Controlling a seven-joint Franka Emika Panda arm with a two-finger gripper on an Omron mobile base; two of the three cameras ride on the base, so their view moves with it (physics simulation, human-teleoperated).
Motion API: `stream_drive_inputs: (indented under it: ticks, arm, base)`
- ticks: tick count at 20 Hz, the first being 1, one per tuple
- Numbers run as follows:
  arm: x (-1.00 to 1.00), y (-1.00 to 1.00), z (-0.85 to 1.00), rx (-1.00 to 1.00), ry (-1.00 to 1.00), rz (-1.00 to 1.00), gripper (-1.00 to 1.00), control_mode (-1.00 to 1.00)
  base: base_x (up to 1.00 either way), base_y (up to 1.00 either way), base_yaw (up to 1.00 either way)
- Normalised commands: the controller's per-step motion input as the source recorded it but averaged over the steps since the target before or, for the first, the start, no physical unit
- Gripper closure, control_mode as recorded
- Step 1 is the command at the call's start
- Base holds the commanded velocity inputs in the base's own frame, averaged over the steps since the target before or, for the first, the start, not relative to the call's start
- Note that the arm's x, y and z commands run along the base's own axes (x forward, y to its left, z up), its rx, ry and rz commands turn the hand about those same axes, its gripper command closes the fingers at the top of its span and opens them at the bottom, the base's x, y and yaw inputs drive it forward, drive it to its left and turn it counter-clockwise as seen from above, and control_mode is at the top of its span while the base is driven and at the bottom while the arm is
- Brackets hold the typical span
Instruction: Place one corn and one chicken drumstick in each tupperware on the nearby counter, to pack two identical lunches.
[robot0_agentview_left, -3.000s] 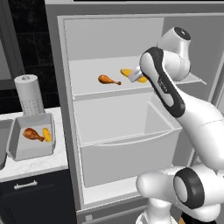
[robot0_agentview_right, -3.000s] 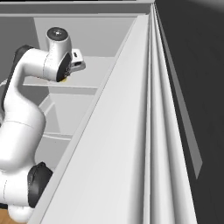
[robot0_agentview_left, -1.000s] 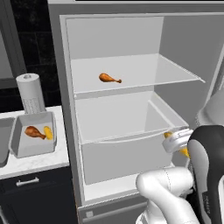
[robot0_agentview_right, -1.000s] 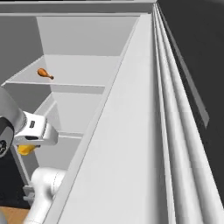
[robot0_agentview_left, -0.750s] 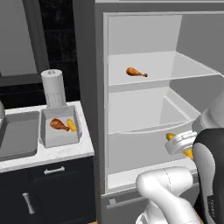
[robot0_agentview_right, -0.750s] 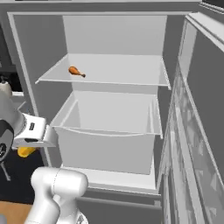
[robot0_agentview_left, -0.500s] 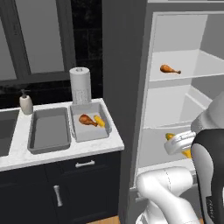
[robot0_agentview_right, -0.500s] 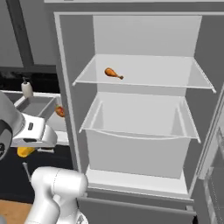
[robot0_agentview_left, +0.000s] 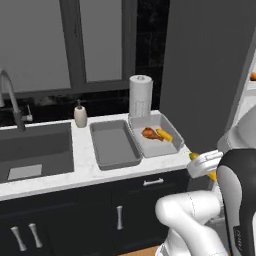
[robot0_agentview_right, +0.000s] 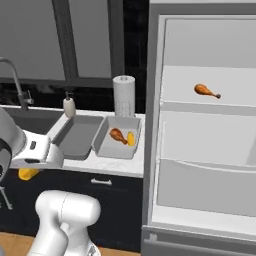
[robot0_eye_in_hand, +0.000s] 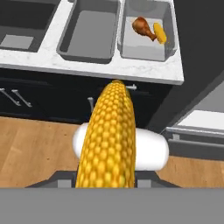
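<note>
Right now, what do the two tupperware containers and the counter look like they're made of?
Empty tupperware and filled tupperware: flat matte grey with rounded rims and no gloss, likely plastic, though brushed metal can't be ruled out. Counter: white with faint grey veining, looks like polished marble or similar stone.

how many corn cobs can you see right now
2. One corn cob is held in the gripper, away from the counter. The other lies in the right tupperware beside a chicken drumstick. More may be hidden.
</note>
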Motion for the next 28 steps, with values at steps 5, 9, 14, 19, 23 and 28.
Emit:
stream_drive_inputs:
  ticks: [5, 9, 14, 19, 23, 28]
  arm:
    - [0.0, 0.0, 0.0, 0.0, 0.0, 0.0, 1.0, 1.0]
    - [0.0, 0.0, 0.0, 0.0, 0.0, 0.0, 1.0, 1.0]
    - [0.92, 0.32, -0.22, 0.0, 0.11, 0.0, 1.0, -1.0]
    - [1.0, 0.28, -0.58, 0.02, 0.06, 0.0, 1.0, -1.0]
    - [0.99, 0.31, -0.96, 0.0, 0.01, 0.0, 1.0, -1.0]
    - [0.86, 0.34, -1.0, 0.0, 0.03, 0.0, 1.0, -1.0]
  base:
    - [0.85, 0.52, 0.0]
    - [0.76, 0.24, 0.0]
    - [0.0, 0.0, 0.0]
    - [0.0, 0.0, 0.0]
    - [0.0, 0.0, 0.0]
    - [0.0, 0.0, 0.0]
